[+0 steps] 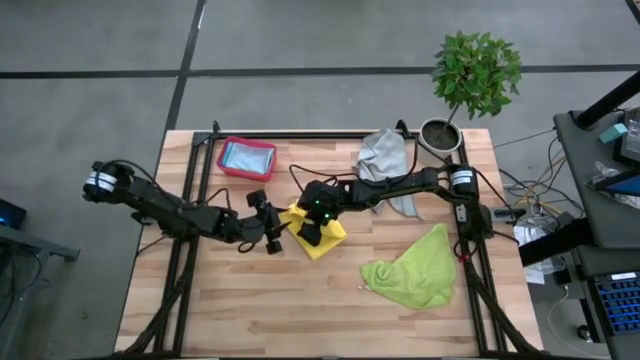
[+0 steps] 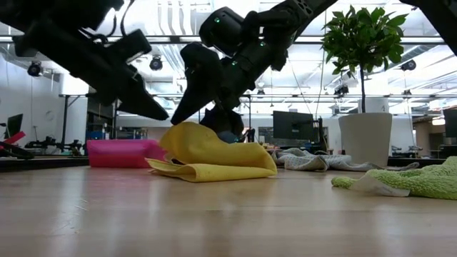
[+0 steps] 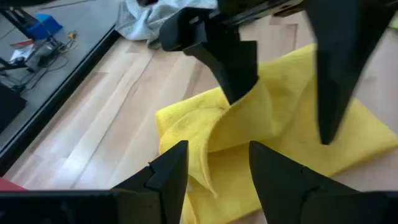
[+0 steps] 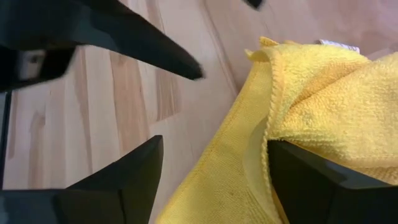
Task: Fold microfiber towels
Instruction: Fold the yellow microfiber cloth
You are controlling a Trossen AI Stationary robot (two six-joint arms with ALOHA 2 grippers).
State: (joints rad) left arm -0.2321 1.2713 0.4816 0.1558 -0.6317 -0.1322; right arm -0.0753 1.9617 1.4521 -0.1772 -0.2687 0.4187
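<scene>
Nearest the low camera we saw the lime green towel (image 1: 412,270) lying crumpled and untouched at about four o'clock on the counter (image 1: 250,315). At the counter's middle lay the yellow towel (image 1: 325,238), partly folded, one edge raised in a soft ridge over flat layers. The right gripper (image 1: 312,224) stood over it with its fingers (image 4: 127,180) spread wide, released; one finger hung above the bare wood beside the raised hem, the other against the cloth. The left gripper (image 1: 271,237) hung just at nine o'clock of the towel, its fingers (image 3: 168,177) parted at the near edge, grasping nothing. Farther back, the grey towel (image 1: 383,160) lay heaped at one o'clock, and the pink bin (image 1: 246,158) at eleven o'clock held a light blue towel (image 1: 246,156).
</scene>
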